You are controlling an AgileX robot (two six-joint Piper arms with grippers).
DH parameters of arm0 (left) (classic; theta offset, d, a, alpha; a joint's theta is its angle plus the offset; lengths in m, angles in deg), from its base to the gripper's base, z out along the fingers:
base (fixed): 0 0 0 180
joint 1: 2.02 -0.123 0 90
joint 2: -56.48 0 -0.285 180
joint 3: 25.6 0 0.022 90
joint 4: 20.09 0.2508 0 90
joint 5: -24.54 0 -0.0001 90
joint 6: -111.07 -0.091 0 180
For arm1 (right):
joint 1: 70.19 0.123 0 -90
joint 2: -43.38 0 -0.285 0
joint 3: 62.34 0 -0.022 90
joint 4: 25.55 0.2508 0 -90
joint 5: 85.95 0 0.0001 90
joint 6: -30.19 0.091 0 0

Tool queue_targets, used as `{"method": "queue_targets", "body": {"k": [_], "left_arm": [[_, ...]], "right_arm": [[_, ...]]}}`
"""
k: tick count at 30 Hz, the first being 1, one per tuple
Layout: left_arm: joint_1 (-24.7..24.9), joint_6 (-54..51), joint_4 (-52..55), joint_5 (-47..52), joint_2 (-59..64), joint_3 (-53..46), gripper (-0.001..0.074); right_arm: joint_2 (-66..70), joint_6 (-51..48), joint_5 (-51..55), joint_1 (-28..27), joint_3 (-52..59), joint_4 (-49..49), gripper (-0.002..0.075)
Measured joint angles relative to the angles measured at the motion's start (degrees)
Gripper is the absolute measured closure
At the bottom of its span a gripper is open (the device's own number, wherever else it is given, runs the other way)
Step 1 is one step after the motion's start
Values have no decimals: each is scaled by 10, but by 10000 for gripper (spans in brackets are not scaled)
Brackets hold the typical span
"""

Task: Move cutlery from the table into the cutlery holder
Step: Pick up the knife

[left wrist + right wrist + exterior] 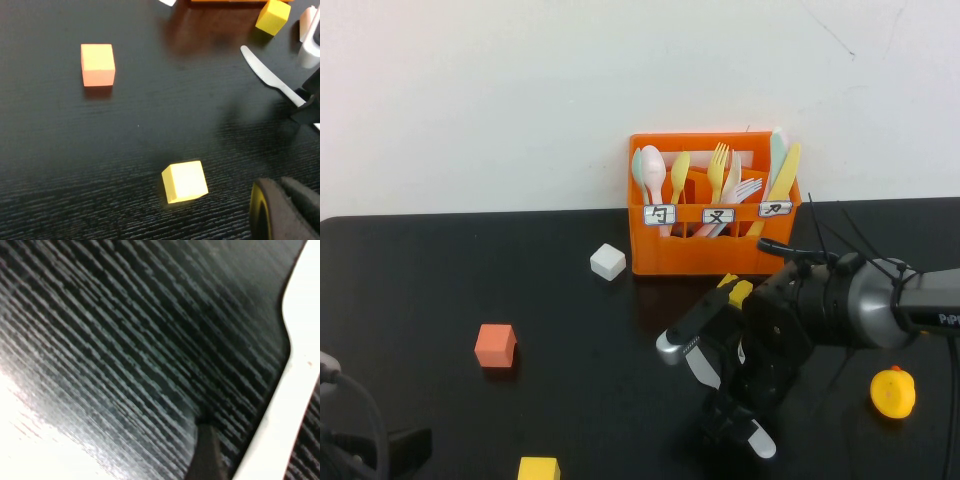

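The light grey knife (pixel 678 350) lies flat on the black table (pixel 440 280), in front of the orange cutlery holder (pixel 692 255). Its blade also shows in the left wrist view (pixel 267 75). My right gripper (pixel 728 415) points down over the knife's middle and is open. In the right wrist view one dark finger (pixel 205 457) stands on the table just beside the knife (pixel 295 370); the other finger is out of view. The pale yellow knife (pixel 786 172) stands in the holder's right compartment. My left gripper (pixel 281 192) is shut and empty, parked at the table's near left (pixel 375 445).
Spoons (pixel 653 170) and forks (pixel 720 165) stand in the holder. A white cube (pixel 608 262), an orange cube (pixel 495 346), two yellow cubes (pixel 538 468) (pixel 738 290) and a yellow duck (pixel 893 393) lie on the table.
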Motion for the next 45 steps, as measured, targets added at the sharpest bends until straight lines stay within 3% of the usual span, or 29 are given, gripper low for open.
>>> {"method": "queue_targets", "body": {"k": [5,9,13,26,45], "left_arm": [[0,0,0,0,0,0,736],[0,0,-2,-1,0,0,736],[0,0,-3,-3,0,0,736],[0,0,-5,-4,0,0,736],[0,0,-14,-10,0,0,736]], "right_arm": [[0,2,6,0,0,0,262],[1,2,12,1,0,2,378],[1,2,14,1,-1,-4,563],[-2,3,11,1,-1,-5,561],[-112,26,-55,1,2,47,561]]}}
